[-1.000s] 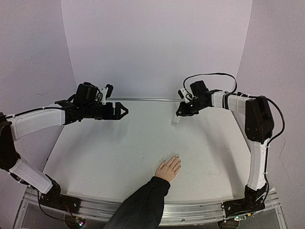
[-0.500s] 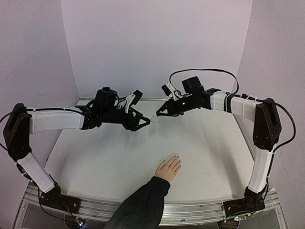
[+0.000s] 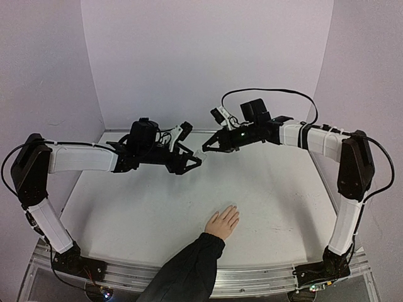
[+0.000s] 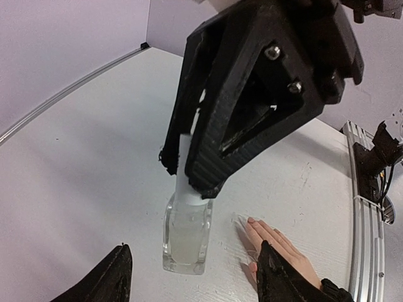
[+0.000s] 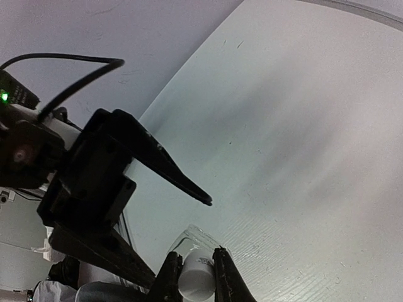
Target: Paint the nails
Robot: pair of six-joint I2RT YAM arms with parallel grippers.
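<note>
Right pincer (image 3: pixel 206 148): clenched on the white cap (image 5: pixel 196 277) of a small clear bottle (image 4: pixel 186 236), which hangs upright below it.
Left pincer (image 3: pixel 192 162): released; its two fingers (image 4: pixel 119 277) stand either side of the bottle's glass body, with a gap on each side.
Meeting place: over the middle of the tabletop (image 3: pixel 126 207), toward the back edge.
Hand (image 3: pixel 222 223): flat, palm down, near the middle of the front edge, with a dark sleeve (image 3: pixel 186 270).
Nails (image 3: pixel 232 210): on the fingertips pointing toward the back, well apart from the bottle.
</note>
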